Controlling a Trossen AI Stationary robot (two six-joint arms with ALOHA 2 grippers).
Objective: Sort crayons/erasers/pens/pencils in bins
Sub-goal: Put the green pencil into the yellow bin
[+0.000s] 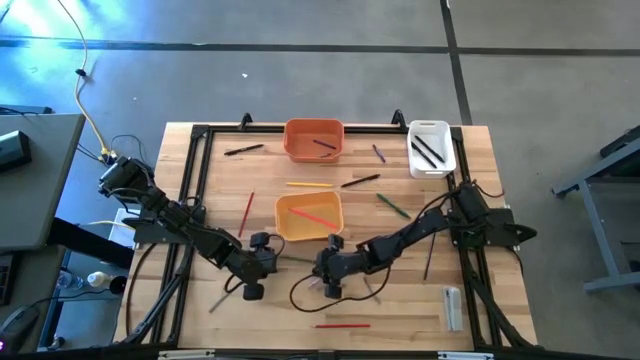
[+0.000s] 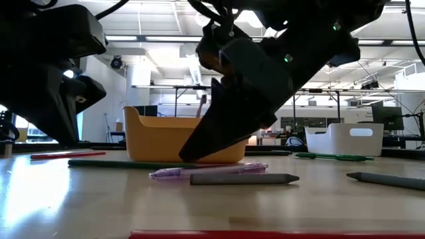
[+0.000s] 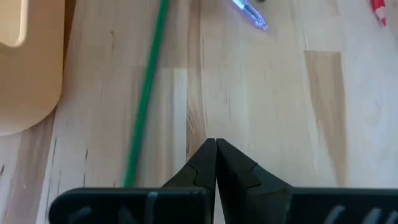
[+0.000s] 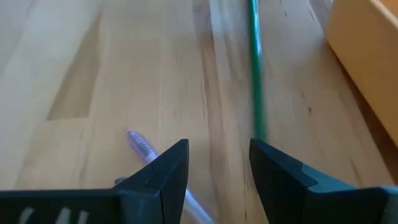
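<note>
My right gripper [image 4: 217, 158] is open and low over the table, just in front of the yellow-orange bin [image 1: 309, 217]. A thin green stick [image 4: 255, 74] lies past one of its fingers and a purple pen [image 4: 142, 144] runs under the other. In the low view the purple pen [image 2: 206, 171] and a grey crayon [image 2: 242, 178] lie flat below it. My left gripper [image 3: 216, 148] is shut and empty beside the same green stick [image 3: 146, 93]. The orange bin [image 1: 314, 140] and the white bin [image 1: 431, 147] stand at the far edge.
Loose sticks lie around: a red one [image 1: 246, 213] left of the yellow-orange bin, a yellow one [image 1: 308, 185] and a black pen [image 1: 360, 181] behind it, a green pen [image 1: 392, 205] to the right of it, a red one [image 1: 343, 325] near the front edge. A pale block [image 1: 452, 305] lies at front right.
</note>
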